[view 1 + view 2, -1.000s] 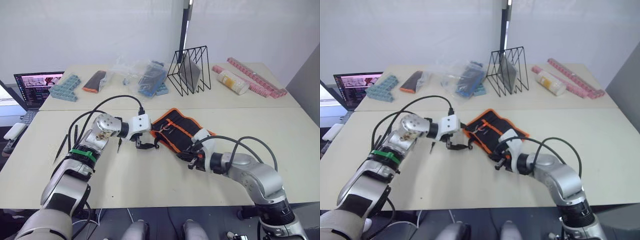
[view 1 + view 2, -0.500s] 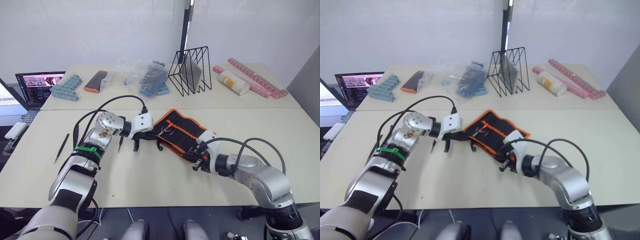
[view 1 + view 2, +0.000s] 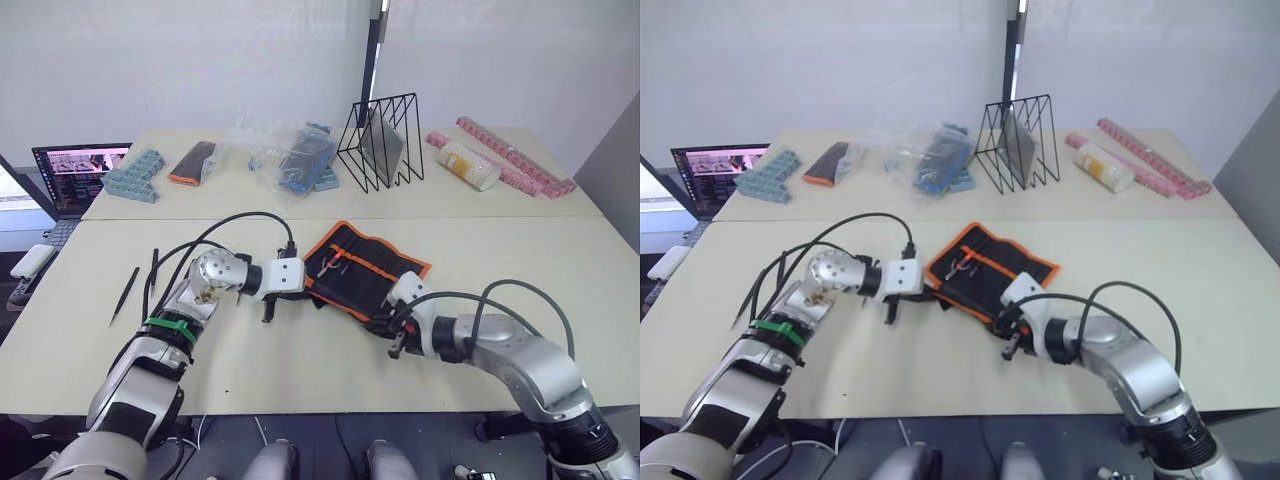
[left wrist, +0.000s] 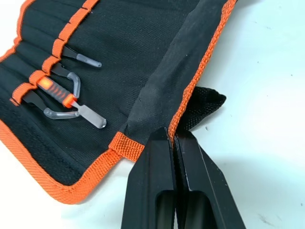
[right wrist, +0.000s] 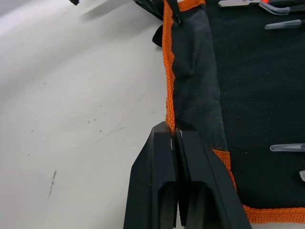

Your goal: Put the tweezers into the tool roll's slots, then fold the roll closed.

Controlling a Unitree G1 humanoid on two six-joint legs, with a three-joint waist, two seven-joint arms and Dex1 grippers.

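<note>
1. The black fabric tool roll with orange edging (image 3: 362,268) lies open on the pale desk (image 3: 300,370), near the middle, between the two robot arms.
2. The left pincer (image 4: 172,138) has its two black fingers pressed together on the orange edge of the tool roll, at one corner of the side nearest the robot.
3. The right pincer (image 5: 174,132) is also clamped tight on that same orange edge, at the other corner.
4. Along that near side, a strip of the black cloth is turned up and over between the two pincers.
5. Inside the tool roll, a few slim tweezers with clear caps on their tips (image 4: 81,59) sit under the orange stripe, in the narrow black slots (image 4: 47,28).
6. Two thin black pointed tweezers (image 3: 125,294) lie loose on the desk, well apart from the tool roll, out past the left arm.
7. At the back of the desk stand a black wire rack (image 3: 383,140), a clear plastic bag with blue things in it (image 3: 290,152), and a small dark pouch with one orange end (image 3: 190,162).
8. An open laptop (image 3: 75,175) sits off the desk's left end.
</note>
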